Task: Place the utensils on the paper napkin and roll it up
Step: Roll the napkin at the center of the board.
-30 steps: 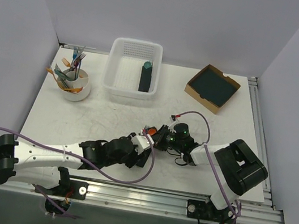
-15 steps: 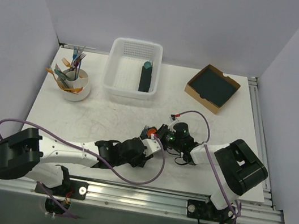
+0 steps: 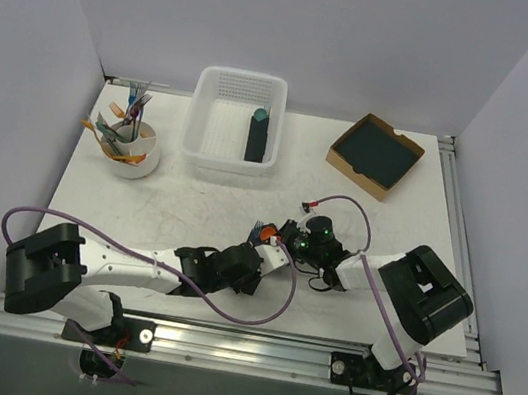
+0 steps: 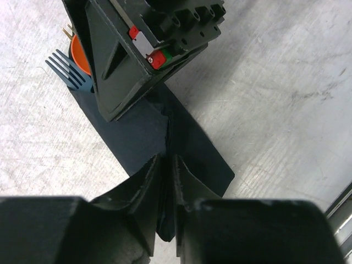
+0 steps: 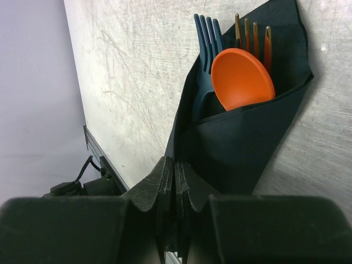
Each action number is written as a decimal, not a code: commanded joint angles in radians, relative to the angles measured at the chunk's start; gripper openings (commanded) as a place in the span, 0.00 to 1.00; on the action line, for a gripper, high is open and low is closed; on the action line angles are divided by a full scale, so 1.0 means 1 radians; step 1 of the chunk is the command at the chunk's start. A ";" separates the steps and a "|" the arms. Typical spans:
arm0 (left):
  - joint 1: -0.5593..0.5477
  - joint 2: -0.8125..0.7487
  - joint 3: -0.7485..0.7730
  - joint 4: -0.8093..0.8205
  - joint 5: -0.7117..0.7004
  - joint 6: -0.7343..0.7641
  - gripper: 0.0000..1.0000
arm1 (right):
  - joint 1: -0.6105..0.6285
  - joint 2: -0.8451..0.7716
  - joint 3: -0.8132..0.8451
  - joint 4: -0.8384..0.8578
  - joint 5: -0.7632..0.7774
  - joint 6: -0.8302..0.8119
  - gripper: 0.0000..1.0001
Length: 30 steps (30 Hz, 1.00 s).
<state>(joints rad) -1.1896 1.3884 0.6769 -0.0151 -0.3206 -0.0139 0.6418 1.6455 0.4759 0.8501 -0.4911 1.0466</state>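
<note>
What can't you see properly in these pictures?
Utensil handles: right wrist view, tucked inside the paper napkin; only the orange spoon and fork tines show.
Paper napkin, top view: mostly under both arms.
Left fingers: left wrist view, dark on dark, grip unclear.
Utensils in cup: top view, too small.

light: bright, diffuse | shadows: soft, short | focus: top view sharp; wrist foregrounds blurred, dark

The dark paper napkin lies on the table, folded partly around the utensils. An orange spoon, an orange fork and a blue fork stick out of its open end.
</note>
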 commanded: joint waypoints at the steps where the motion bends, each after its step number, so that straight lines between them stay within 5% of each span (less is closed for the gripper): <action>1: -0.001 0.012 0.038 0.023 0.003 0.002 0.21 | -0.004 -0.018 0.033 -0.008 -0.012 -0.014 0.00; 7: 0.001 0.018 0.039 0.030 -0.008 0.008 0.03 | -0.004 -0.026 0.038 -0.022 -0.012 -0.016 0.04; 18: 0.001 0.035 0.035 0.047 0.003 0.038 0.02 | -0.005 -0.061 0.013 -0.046 -0.004 -0.014 0.29; 30: -0.001 0.046 0.049 0.043 -0.006 0.043 0.02 | -0.002 -0.161 -0.013 -0.192 0.034 -0.057 0.30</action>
<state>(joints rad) -1.1896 1.4273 0.6777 -0.0044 -0.3218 0.0128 0.6418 1.5368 0.4644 0.7307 -0.4778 1.0256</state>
